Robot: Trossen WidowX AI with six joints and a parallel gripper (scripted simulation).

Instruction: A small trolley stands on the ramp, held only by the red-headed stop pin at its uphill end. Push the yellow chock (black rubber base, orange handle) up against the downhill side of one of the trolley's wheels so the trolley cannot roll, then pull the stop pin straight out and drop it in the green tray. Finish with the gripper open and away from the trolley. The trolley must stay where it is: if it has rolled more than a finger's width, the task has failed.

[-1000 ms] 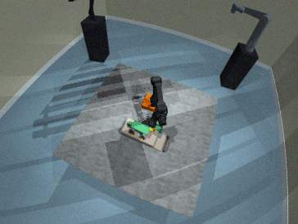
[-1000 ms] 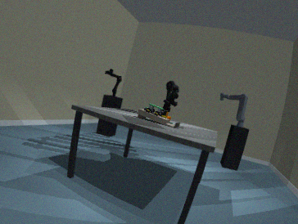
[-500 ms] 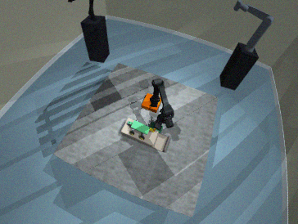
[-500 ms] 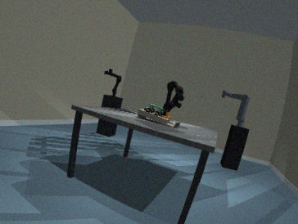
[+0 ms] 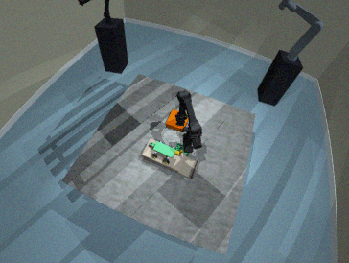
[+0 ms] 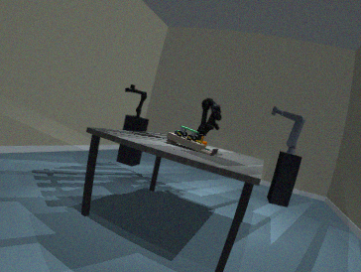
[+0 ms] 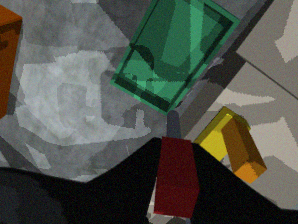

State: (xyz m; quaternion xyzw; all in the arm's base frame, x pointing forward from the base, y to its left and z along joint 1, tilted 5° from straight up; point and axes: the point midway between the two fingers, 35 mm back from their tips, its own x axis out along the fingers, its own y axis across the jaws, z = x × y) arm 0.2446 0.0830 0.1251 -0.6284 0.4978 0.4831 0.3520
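My gripper (image 7: 173,148) (image 5: 193,148) is shut on the red-headed stop pin (image 7: 176,177). The pin's grey shaft points away from the fingers, its tip beside the near corner of the green tray (image 7: 116,82) in the wrist view. The tray looks empty. The yellow chock (image 7: 212,142) (image 5: 178,152) with its orange handle stands on the ramp (image 5: 184,166) (image 6: 180,142), right of the pin in the wrist view. The trolley (image 5: 164,149) (image 6: 189,129), with a green top, stands on the ramp close beside the chock. Whether chock and wheel touch is too small to tell. The wrist view does not show the trolley.
An orange block (image 5: 176,120) (image 7: 7,60) lies on the table (image 5: 144,194) (image 6: 174,155) near the arm's base, on the left in the wrist view. The ramp's long edge runs close beside the tray. Two other arms on black pedestals stand beyond the table.
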